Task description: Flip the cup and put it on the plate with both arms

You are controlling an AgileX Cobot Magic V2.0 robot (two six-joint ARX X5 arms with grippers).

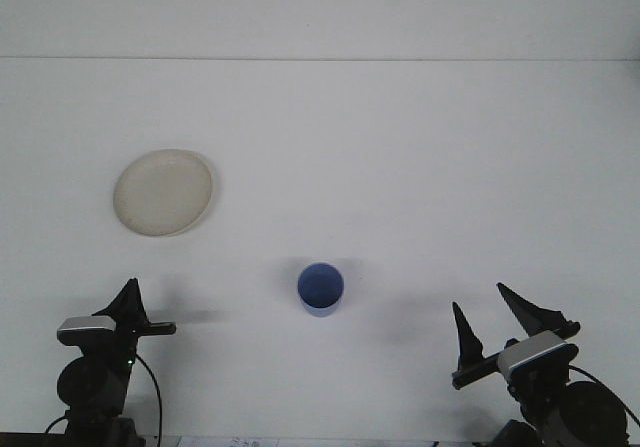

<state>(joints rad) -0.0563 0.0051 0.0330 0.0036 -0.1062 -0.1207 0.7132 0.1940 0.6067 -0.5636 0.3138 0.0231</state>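
A blue cup stands upright on the white table, mouth up, in the lower middle of the front view. An off-white plate lies flat to its upper left, well apart from it. My right gripper sits low at the bottom right, open, with nothing between its two dark pointed fingers. It is well to the right of the cup. My left gripper rests at the bottom left, below the plate, its fingers together in one point and holding nothing.
The white table runs back to a pale wall edge near the top. Cables hang from both arms at the bottom corners.
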